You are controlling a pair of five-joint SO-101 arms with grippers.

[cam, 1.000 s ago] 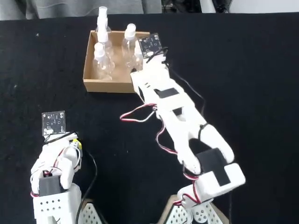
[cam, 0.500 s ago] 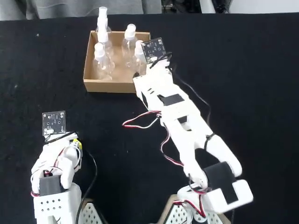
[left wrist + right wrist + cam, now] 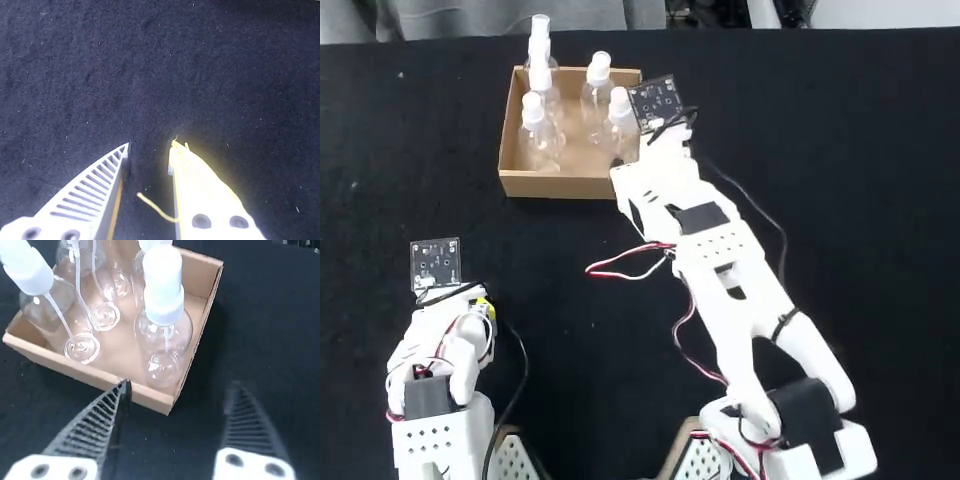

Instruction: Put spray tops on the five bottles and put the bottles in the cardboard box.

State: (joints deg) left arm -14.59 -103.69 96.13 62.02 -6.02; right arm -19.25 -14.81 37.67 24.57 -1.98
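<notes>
High view showed my right arm (image 3: 720,260) had drawn back from the cardboard box (image 3: 550,184); the right pincer (image 3: 178,390) gaped wide, empty, its bottle (image 3: 162,325) left upright in the box's corner. The left pincer (image 3: 149,145), barely parted, held nothing. Boxing looked finished.

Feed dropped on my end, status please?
Right gripper open, empty, beside cardboard box. Five capped bottles upright inside. Left gripper open, empty. No obstruction seen.

Clear bottles (image 3: 162,340), white spray tops (image 3: 162,285), brown box (image 3: 550,185), black table (image 3: 840,150).
</notes>
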